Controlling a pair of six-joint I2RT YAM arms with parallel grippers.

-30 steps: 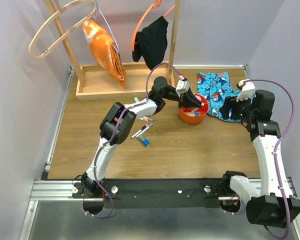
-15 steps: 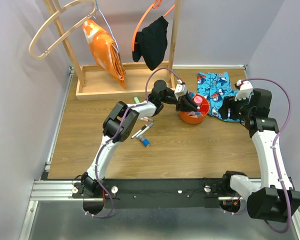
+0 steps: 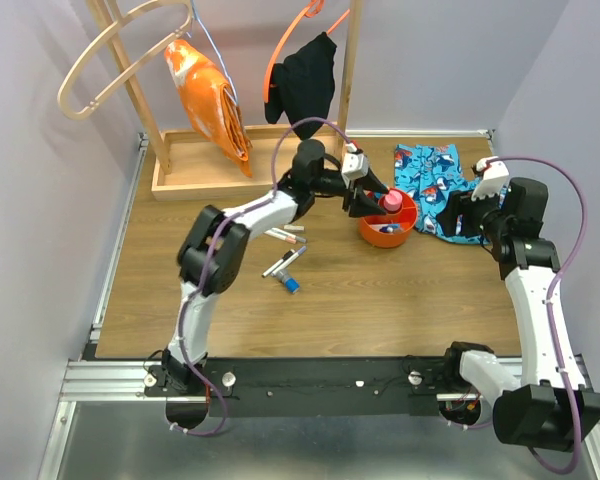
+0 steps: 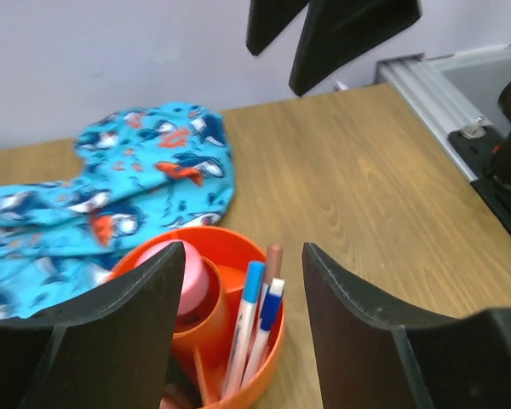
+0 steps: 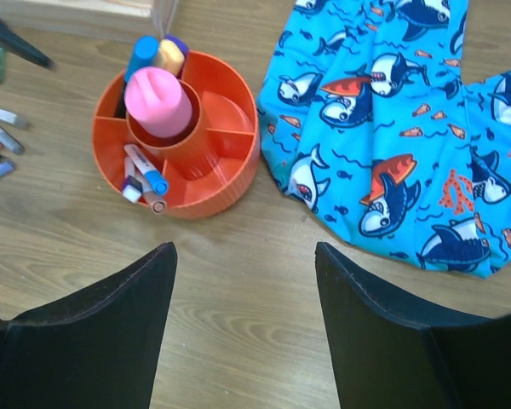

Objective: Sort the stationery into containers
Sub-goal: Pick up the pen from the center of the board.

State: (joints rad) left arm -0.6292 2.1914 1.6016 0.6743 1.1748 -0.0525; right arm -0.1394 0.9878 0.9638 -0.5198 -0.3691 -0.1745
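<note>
The round orange tub (image 3: 400, 236) stands right of centre. A pink tube (image 3: 390, 202) is upright in its middle cup, and three pens (image 4: 254, 300) lean in an outer section. My left gripper (image 3: 370, 203) hovers open just above the tub's left rim. In the left wrist view its jaws (image 4: 243, 256) frame the pens and the pink tube (image 4: 187, 274) and touch neither. Loose pens (image 3: 285, 262) lie on the wood left of the tub. My right gripper (image 3: 458, 215) hangs open to the tub's right, with the tub (image 5: 230, 175) ahead of its fingers (image 5: 243, 251).
A blue shark-print cloth (image 3: 435, 188) lies crumpled behind and right of the tub. A wooden rack with a tray base (image 3: 215, 172) fills the back. An orange garment (image 3: 210, 95) and a black one (image 3: 305, 85) hang from it.
My left gripper has opened and shifted slightly left above the tub, leaving the pink tube standing in the middle cup. The right arm has barely moved.
</note>
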